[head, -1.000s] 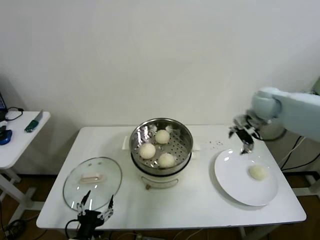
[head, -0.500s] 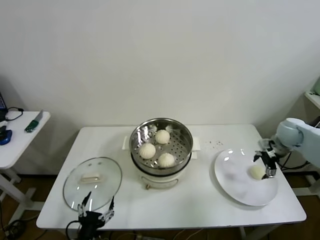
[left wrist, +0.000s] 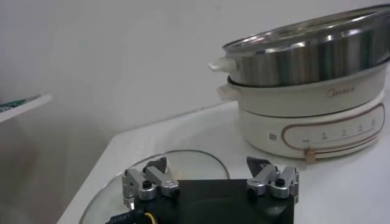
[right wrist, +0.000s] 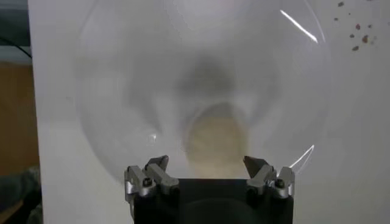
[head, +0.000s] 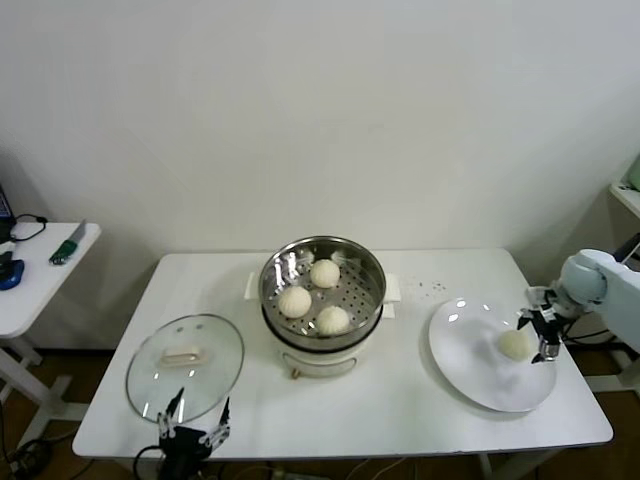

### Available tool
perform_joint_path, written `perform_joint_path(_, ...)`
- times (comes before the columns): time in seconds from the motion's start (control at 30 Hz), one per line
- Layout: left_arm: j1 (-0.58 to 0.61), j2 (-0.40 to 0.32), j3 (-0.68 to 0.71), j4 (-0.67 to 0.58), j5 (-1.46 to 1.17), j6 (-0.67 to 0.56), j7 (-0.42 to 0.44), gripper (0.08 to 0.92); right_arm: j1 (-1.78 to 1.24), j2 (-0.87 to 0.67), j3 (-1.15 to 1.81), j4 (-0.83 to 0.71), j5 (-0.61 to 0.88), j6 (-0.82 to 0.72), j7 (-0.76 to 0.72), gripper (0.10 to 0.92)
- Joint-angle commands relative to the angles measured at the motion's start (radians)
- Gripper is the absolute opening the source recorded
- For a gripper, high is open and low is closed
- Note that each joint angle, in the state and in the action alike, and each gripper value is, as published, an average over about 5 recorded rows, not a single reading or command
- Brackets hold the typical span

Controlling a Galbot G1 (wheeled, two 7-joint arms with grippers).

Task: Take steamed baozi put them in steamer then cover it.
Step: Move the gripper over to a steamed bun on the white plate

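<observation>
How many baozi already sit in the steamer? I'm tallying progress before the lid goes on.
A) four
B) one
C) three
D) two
C: the head view shows three baozi in the steamer, while a fourth bun lies on the white plate beside the open right gripper; the cover rests on the table.
</observation>
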Motion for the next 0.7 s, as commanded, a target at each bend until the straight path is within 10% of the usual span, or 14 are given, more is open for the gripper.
perform_joint_path(0.03,0.0,-0.003,0.001,0.002,0.006,-0.001,0.0,0.823,-0.05,0.061,0.066,-0.09,-0.044,0.025,-0.007,0.823)
perform_joint_path(0.7,-0.009,-0.008,0.008,0.014,0.016,-0.001,0.0,0.823,-0.054,0.113,0.085,-0.147,-0.081,0.059,-0.019,0.823)
